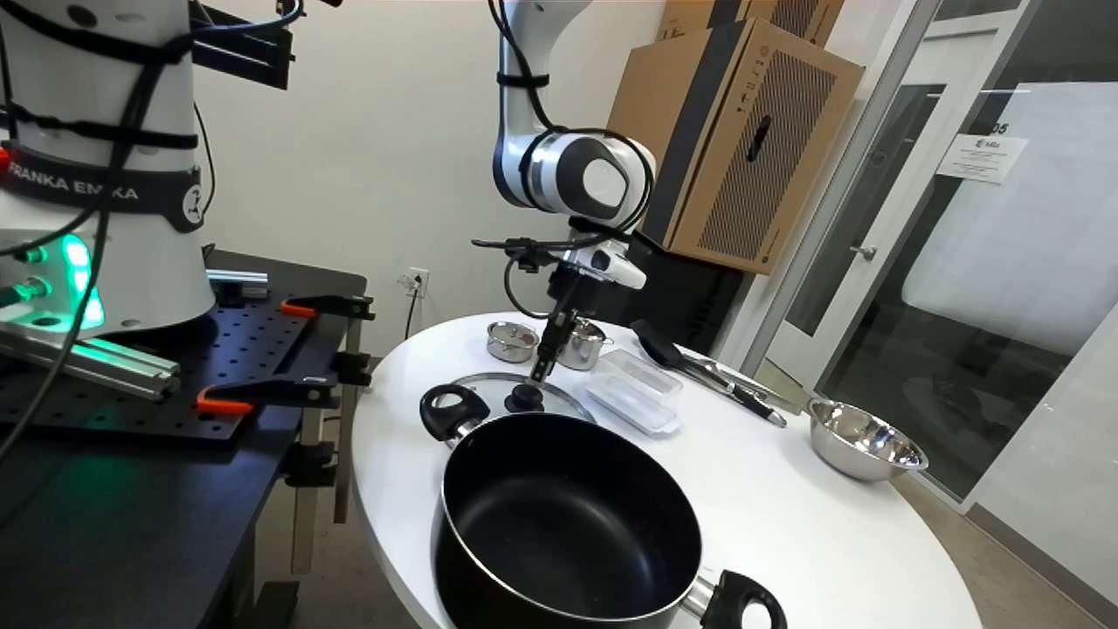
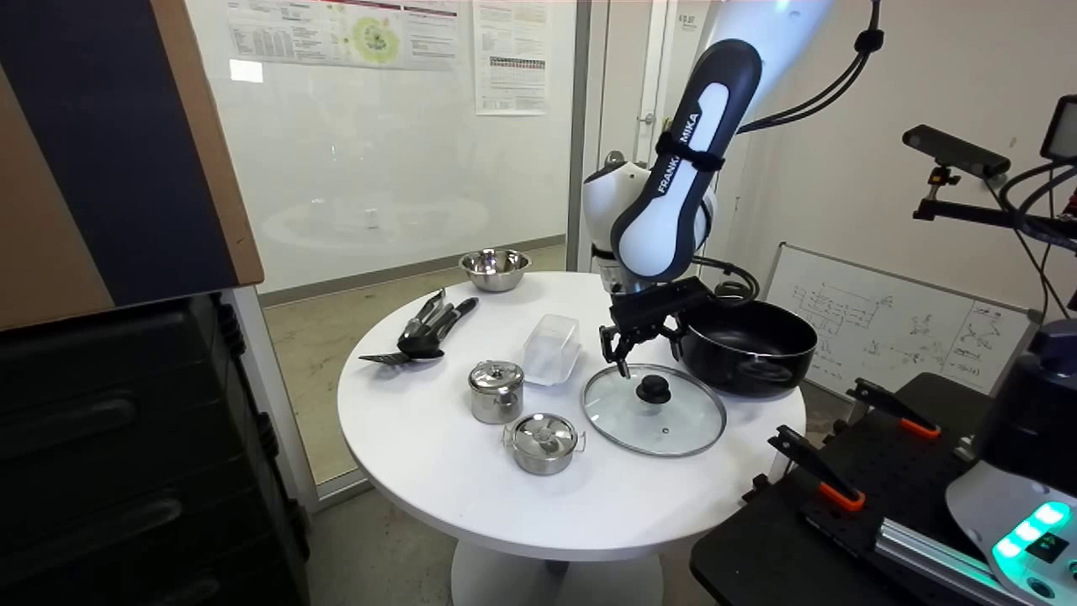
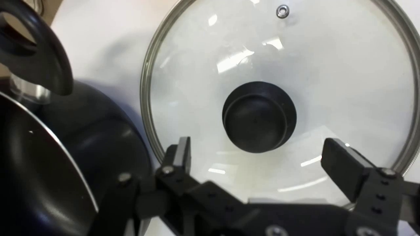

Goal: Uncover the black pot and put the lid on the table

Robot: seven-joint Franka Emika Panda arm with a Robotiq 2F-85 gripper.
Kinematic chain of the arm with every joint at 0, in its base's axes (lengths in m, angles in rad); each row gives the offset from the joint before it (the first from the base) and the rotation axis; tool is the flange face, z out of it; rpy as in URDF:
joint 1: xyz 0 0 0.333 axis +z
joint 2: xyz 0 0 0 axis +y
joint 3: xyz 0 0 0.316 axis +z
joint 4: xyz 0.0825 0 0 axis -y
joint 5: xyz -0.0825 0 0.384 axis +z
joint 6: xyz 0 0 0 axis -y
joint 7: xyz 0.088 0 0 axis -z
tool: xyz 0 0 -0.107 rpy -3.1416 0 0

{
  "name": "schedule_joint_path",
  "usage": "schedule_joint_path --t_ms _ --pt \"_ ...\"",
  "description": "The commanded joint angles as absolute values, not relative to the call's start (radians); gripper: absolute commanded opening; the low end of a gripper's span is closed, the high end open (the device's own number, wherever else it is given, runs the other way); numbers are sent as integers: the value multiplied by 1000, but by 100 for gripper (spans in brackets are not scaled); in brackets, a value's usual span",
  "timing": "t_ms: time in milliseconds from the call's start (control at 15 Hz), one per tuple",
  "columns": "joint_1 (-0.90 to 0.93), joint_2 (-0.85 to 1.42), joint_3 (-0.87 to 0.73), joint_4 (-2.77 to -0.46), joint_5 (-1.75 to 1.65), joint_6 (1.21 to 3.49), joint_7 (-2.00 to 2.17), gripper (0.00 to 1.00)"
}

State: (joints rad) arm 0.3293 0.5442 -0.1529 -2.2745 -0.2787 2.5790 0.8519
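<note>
Wrist view puts the glass lid [image 3: 305, 72] right under the gripper [image 3: 257, 147], whose fingers [image 3: 343, 167] stand wide apart with nothing clasped; the black knob [image 3: 259, 118] sits just ahead of their tips, roughly centred across the gap, and the black pot [image 3: 95, 131] is just beside the lid's rim, on that view's left. Round as they are, lid and knob offer no long axis to match. In an exterior view I see the lid lying flat on the round white table [image 2: 421, 446], the gripper hanging over it, near the pot. In an exterior view the pot stands uncovered, a loop handle [image 1: 456, 418] near the lid, and the fingertips [image 1: 539, 371] show close to the knob; how high they hang I can't judge. To my eye the uncovering is done, so the coming move likely asks only a straight rise, clear of knob and handle.
</note>
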Motion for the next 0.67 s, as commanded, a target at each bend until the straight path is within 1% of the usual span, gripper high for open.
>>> schedule_joint_path --t_ms 0,200,400,467,600 --pt "276 346 -150 -2371 -247 2500 791 100" --pt "188 201 -109 -2422 -159 2474 712 100" --pt "123 31 -106 -2470 -99 2395 649 100" --pt "135 169 -95 -2394 -147 2437 703 100" --pt "97 76 -86 -2428 -130 2401 673 100"
